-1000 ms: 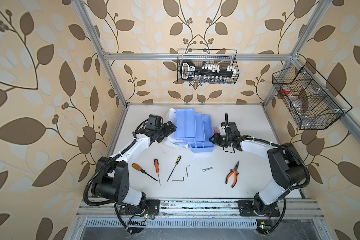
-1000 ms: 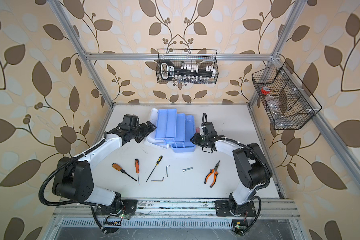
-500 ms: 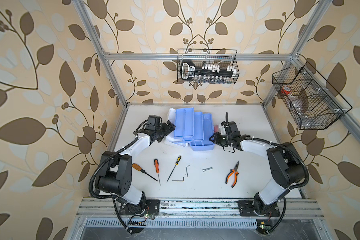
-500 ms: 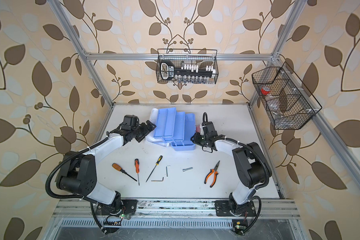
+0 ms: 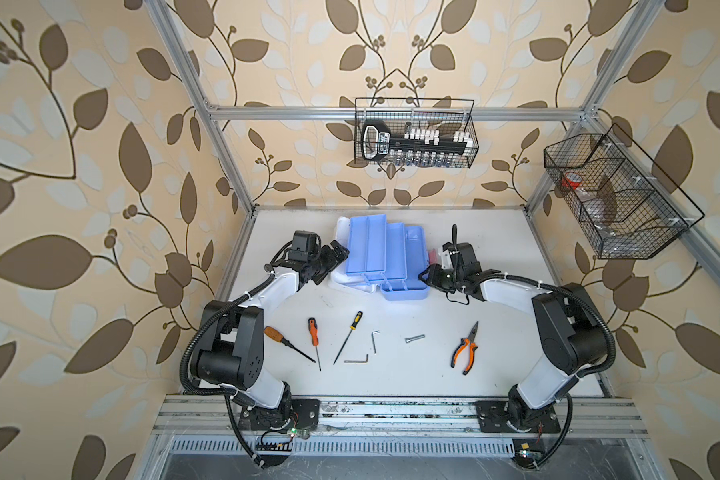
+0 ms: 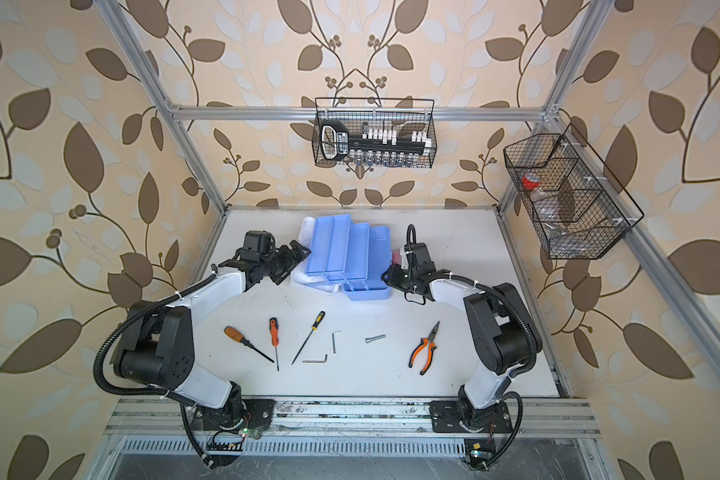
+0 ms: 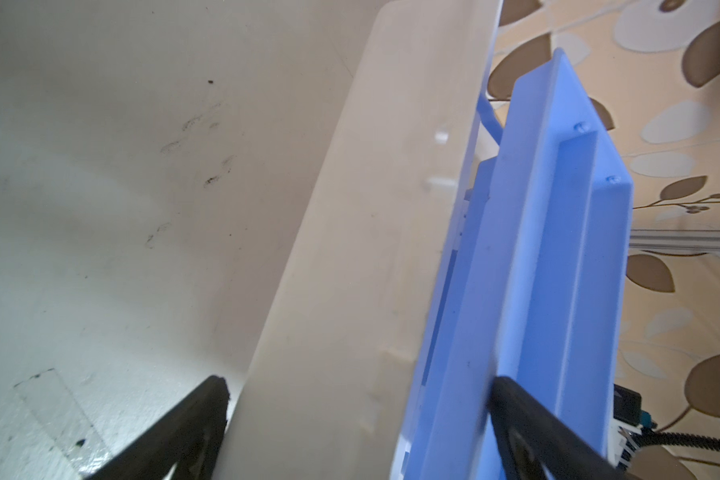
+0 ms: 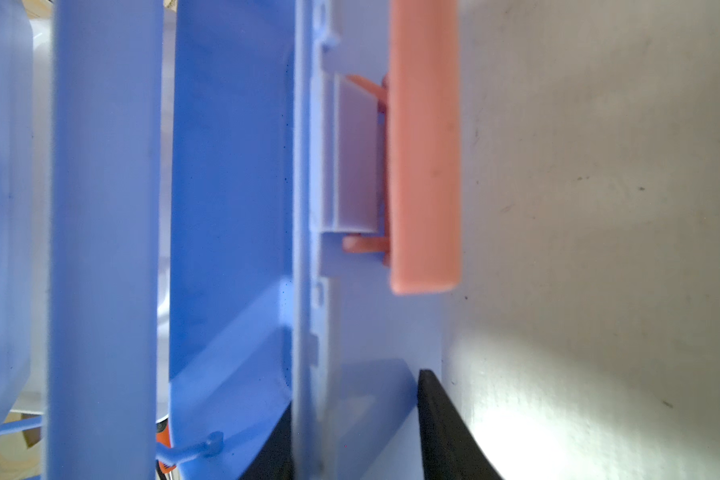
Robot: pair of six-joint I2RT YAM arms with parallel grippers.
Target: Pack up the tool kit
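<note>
1. Since a second ago the left elbow (image 5: 233, 336) has swung up and inward. The left gripper (image 5: 336, 254) has edged slightly outward and down beside the case (image 5: 385, 249), which has barely shifted. The right arm has held its pose.
2. Nearest, tools lie loose in a row on the table (image 5: 391, 386), running from 7 to 5 o'clock:
   - a brown screwdriver (image 5: 276, 335)
   - an orange screwdriver (image 5: 313, 337)
   - a yellow-black screwdriver (image 5: 348, 336)
   - two hex keys (image 5: 375, 340)
   - a bolt (image 5: 415, 338)
   - pliers (image 5: 466, 350)
3. The left elbow stands just beside the brown screwdriver's handle at 8 o'clock. The right elbow (image 5: 558, 328) stands near the pliers at 4 o'clock.
4. The case sits open on the table's far half, toward 12 o'clock. Its blue trays (image 5: 368, 245) step up toward 10 o'clock and cover most of the white lid (image 7: 350, 249), which shows along their left edge.
5. The left gripper is at the case's 9 o'clock side. Its jaws are spread wide and straddle the lid's edge and the top tray. I cannot tell whether they press on either.
6. The right gripper (image 5: 425, 275) is at the case's 4 o'clock corner, jaws pinched on the base wall, just beside the pink latch (image 8: 425, 166).
7. Farthest, a wire basket (image 5: 472, 124) hangs on the back wall at 12 o'clock and holds a black socket holder (image 5: 408, 143). A second basket (image 5: 641, 232) hangs on the right wall at 2 o'clock, with something red (image 5: 572, 180) inside.
</note>
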